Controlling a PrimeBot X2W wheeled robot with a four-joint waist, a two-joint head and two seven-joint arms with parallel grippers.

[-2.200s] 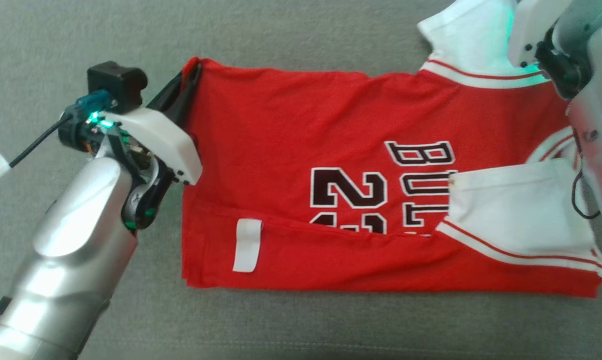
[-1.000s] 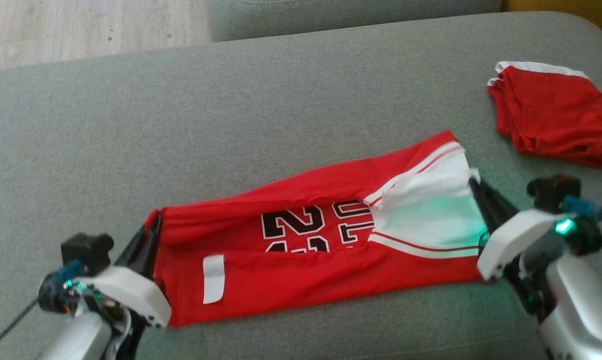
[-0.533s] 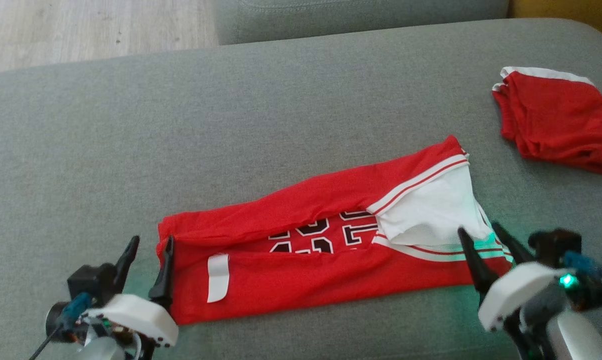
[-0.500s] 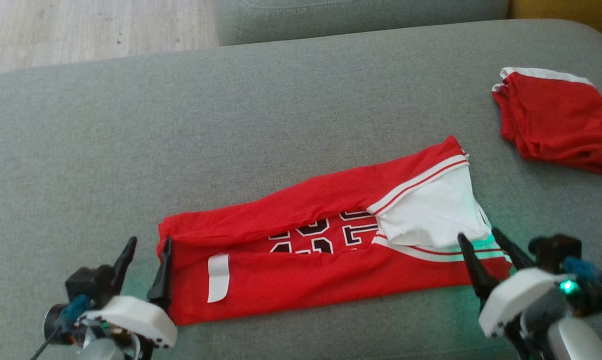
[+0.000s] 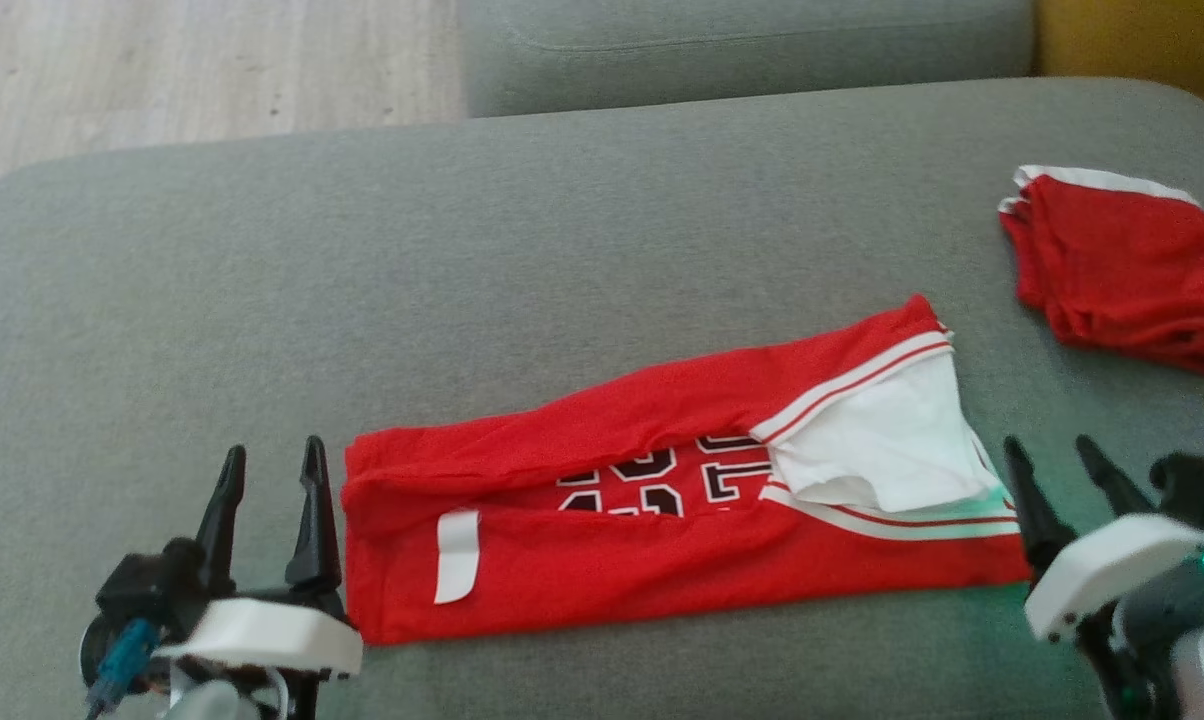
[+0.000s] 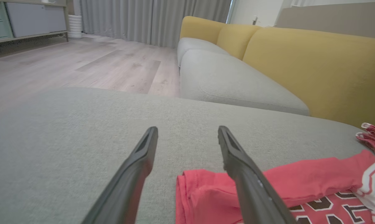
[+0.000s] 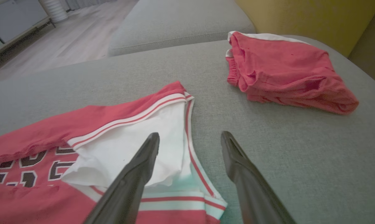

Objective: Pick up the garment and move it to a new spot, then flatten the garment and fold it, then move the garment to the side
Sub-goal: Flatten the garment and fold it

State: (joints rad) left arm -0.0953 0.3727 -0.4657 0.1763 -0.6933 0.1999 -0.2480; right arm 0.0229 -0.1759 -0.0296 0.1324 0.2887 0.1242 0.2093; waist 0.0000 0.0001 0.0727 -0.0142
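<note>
A red jersey (image 5: pixel 662 520) with black numbers and white trim lies folded into a long strip on the grey cushion (image 5: pixel 462 280). Its far and near long edges are folded inward over the print; a white label sits near its left end. My left gripper (image 5: pixel 270 460) stands open just off the jersey's left end, holding nothing. Off the right end my right gripper (image 5: pixel 1049 450) is open too. The left wrist view shows the jersey's (image 6: pixel 268 193) left end beside the open left gripper (image 6: pixel 187 129). In the right wrist view the white-trimmed end (image 7: pixel 137 149) lies under the open right gripper (image 7: pixel 190 135).
A second red garment (image 5: pixel 1122 265) lies folded at the cushion's far right, also in the right wrist view (image 7: pixel 287 71). Another grey seat cushion (image 5: pixel 742 45) lies beyond, with wooden floor (image 5: pixel 192 70) to the far left and a yellow backrest (image 6: pixel 315 65) behind.
Both grippers let go of the jersey's ends, opened and drew back outward. The jersey's far edge now lies folded over the print. The head camera has also shifted.
</note>
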